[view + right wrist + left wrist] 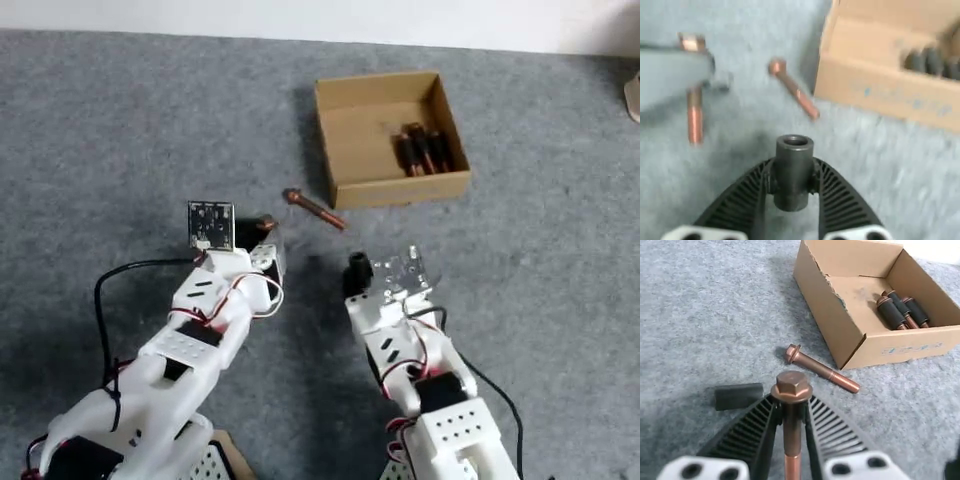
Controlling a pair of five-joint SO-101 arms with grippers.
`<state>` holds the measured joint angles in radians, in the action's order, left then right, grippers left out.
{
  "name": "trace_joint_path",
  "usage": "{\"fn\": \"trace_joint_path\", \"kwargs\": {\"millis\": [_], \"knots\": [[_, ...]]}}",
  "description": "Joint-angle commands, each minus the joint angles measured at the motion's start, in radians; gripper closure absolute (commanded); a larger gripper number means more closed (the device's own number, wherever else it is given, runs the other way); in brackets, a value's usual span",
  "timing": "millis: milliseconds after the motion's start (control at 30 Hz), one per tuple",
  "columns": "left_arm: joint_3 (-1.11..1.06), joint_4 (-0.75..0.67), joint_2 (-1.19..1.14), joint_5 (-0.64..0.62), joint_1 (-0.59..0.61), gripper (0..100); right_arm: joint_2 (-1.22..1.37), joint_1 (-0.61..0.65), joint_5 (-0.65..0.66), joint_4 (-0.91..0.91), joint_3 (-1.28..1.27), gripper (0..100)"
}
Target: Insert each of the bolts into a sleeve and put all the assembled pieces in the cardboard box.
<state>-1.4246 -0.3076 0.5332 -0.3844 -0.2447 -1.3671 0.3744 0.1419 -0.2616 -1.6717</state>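
Observation:
My left gripper [791, 404] is shut on a copper bolt [791, 390], held by its shank just below the hex head; in the high view the left gripper [262, 234] hangs left of centre. My right gripper [793, 174] is shut on a black sleeve [794, 165], held upright with its bore showing, and this right gripper [358, 274] sits right of the left one. A loose bolt [313, 209] lies on the carpet between the grippers and the cardboard box [345, 100]. A loose black sleeve [738, 395] lies near the left gripper. Three assembled pieces [424, 150] lie in the box.
Grey carpet covers the table. The box [826, 305] stands open at the far side, its front wall facing the arms. A white wall edge runs along the back. The two grippers are close together, with the held bolt [694, 112] hanging to the side of the held sleeve.

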Motion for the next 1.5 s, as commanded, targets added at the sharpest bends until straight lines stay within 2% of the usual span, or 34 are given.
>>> {"fn": "trace_joint_path", "kwargs": {"millis": [0,167,433,633,833,967,1233,1333,1467], "knots": [[0.036,-0.075,0.042,0.009,0.005,100,-0.120,0.004,-0.005,0.027,-0.087,99.4],[0.050,-0.201,0.042,0.009,-0.001,100,-0.228,0.007,-0.003,-0.079,-0.116,99.4],[0.188,-0.091,0.044,0.006,-0.053,100,-0.357,0.012,-0.002,-0.206,-0.116,99.4],[0.312,-0.081,0.044,0.008,-0.053,100,-0.358,0.012,-0.002,-0.219,-0.116,99.4],[0.375,-0.083,0.044,0.080,-0.131,100,-0.358,0.012,-0.002,-0.219,-0.119,99.4],[0.378,-0.078,0.061,-0.002,-0.176,100,-0.358,0.013,-0.002,-0.219,-0.119,99.4],[0.417,0.276,0.338,-0.121,-0.180,100,-0.361,0.013,0.043,-0.219,-0.120,99.4],[0.381,0.350,0.476,-0.126,-0.186,100,-0.366,0.012,0.041,-0.219,-0.120,99.4],[0.315,0.368,0.595,-0.126,-0.189,100,-0.367,0.012,0.043,-0.219,-0.120,99.4]]}}
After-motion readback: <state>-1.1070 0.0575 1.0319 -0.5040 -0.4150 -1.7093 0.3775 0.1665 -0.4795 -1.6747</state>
